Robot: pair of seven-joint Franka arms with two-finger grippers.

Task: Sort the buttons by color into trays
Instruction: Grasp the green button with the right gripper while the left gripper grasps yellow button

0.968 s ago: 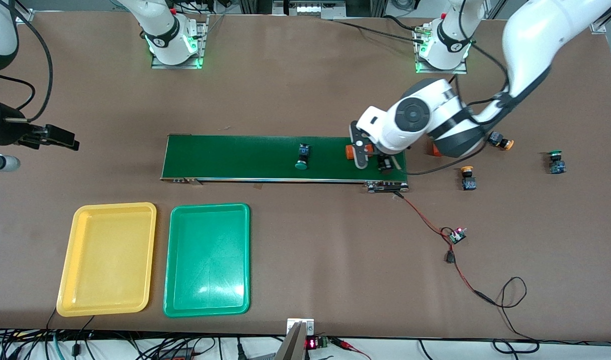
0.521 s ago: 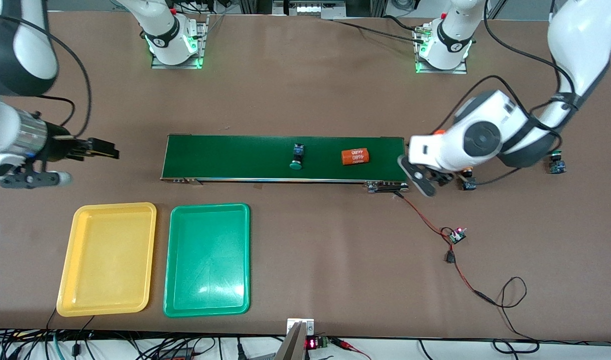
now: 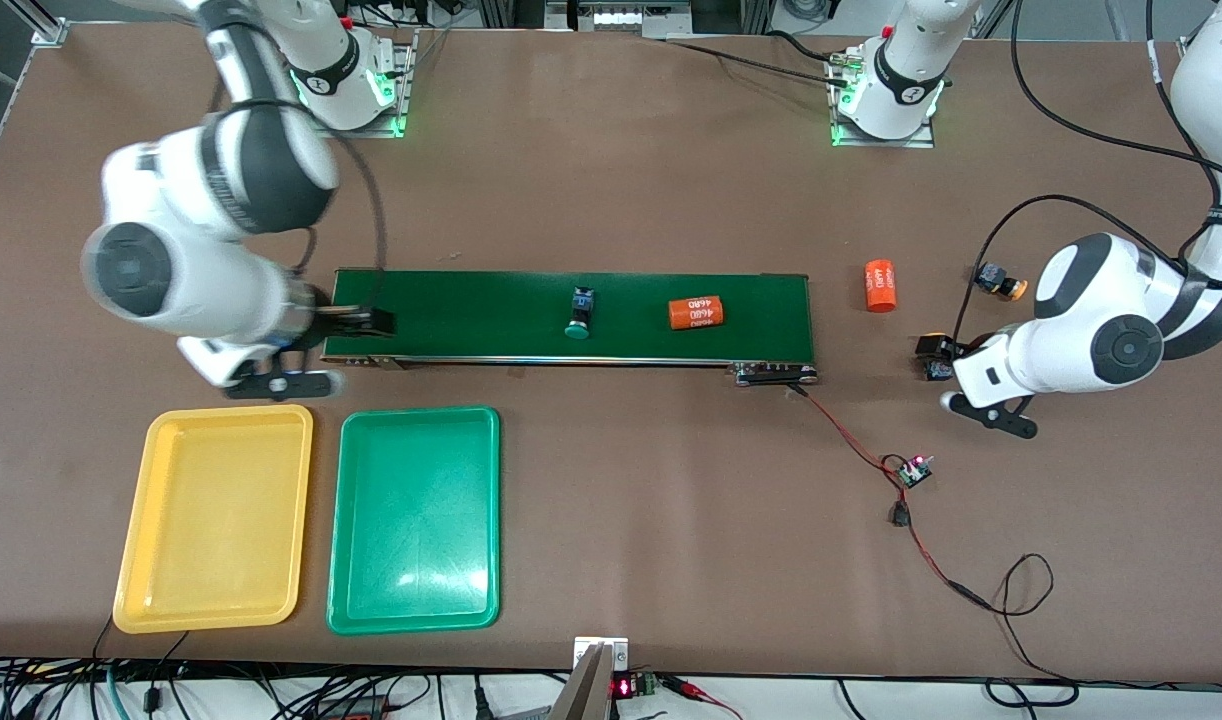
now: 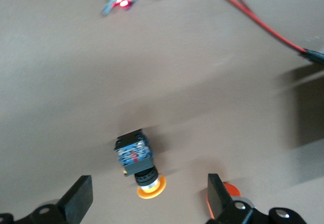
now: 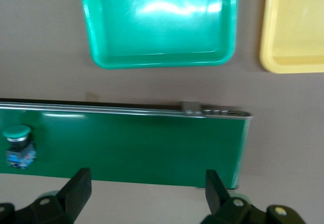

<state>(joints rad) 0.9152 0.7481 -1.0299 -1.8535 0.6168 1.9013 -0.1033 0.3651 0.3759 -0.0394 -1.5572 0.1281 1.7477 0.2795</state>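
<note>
Two trays, yellow (image 3: 214,518) and green (image 3: 414,519), lay side by side near the front camera toward the right arm's end of the surface (image 3: 631,200), and both held nothing, so no button had yet been sorted. One green button (image 3: 580,312) lay on the dark belt (image 3: 491,310) beside an orange cylinder (image 3: 696,312); a second cylinder (image 3: 880,285) stood on the bare surface off the belt's end. Toward the left arm's end, one orange button (image 3: 1001,281) lay on the surface, and another (image 4: 137,161) lay directly under the left gripper (image 4: 147,203), whose fingers stood wide apart with nothing between them. A fourth button was not visible, possibly hidden by the left arm. The right gripper (image 5: 144,191), likewise spread and empty, hung over the belt's end nearest the trays. All sorting appeared to remain. The surface was brown and matte, carrying a small lit circuit board (image 3: 913,470) with red-and-black leads (image 3: 851,440); cables ran along the edge nearest the camera.
</note>
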